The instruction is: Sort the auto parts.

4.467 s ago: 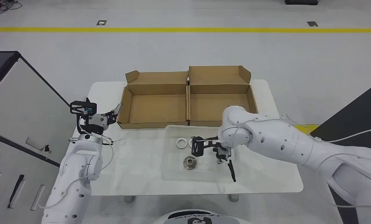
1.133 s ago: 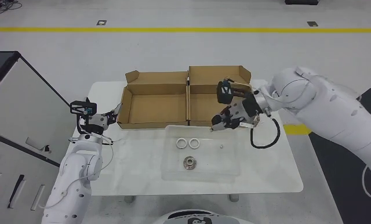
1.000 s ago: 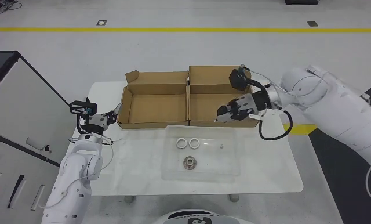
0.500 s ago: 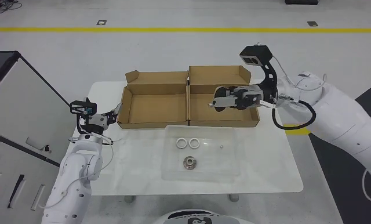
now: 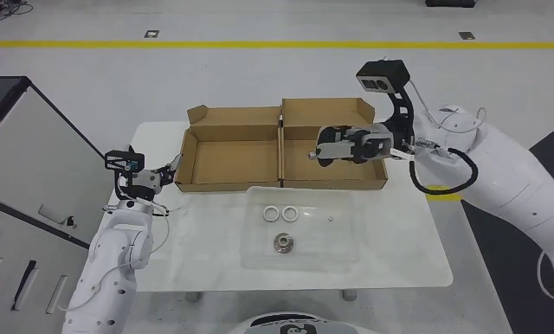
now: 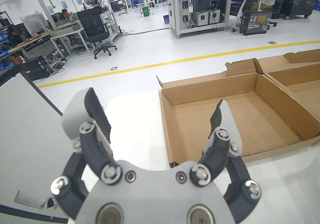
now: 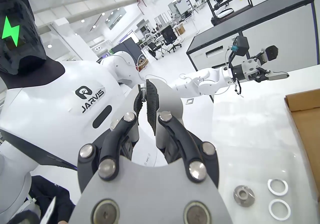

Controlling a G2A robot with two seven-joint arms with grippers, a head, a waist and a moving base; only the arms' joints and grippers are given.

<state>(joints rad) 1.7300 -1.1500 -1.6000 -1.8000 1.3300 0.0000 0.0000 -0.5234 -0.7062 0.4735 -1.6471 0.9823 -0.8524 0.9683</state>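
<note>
Top view: the small threaded part point(image 7: 142, 91), possibly a short spring or screw, is pinched at the very tips of the right gripper point(image 5: 319, 152); from above it shows as a small metallic bit sticking out past the fingertips. The right gripper is held over the floor of the right box point(image 5: 299, 168), just right of frame centre. Its fingers point toward frame left and lie roughly level. The part is therefore judged to be within the box outline, above the cardboard and apart from it.

Right wrist view: the jaws are closed to a narrow slit on the part. Nothing else is gripped.

Judgement: the step in hand is release into the right box. Only an opening of the jaws appears to be needed; a short lowering first would limit bouncing.

Left to be sorted, in the clear tray point(image 5: 342, 247) just below the boxes in frame:
- a white ring point(image 5: 272, 214) and a second white ring point(image 5: 290, 214), side by side;
- a metal flanged disc point(image 5: 281, 242) below them;
- a tiny item point(image 5: 331, 218) to their right, type not resolved.

All of these are judged nearer the right arm.

The left gripper point(image 6: 155, 102) is placed at the left edge of the worktop point(image 5: 398, 239), just beside the left box point(image 5: 229, 161). It is spread wide and nothing is held in it.
</note>
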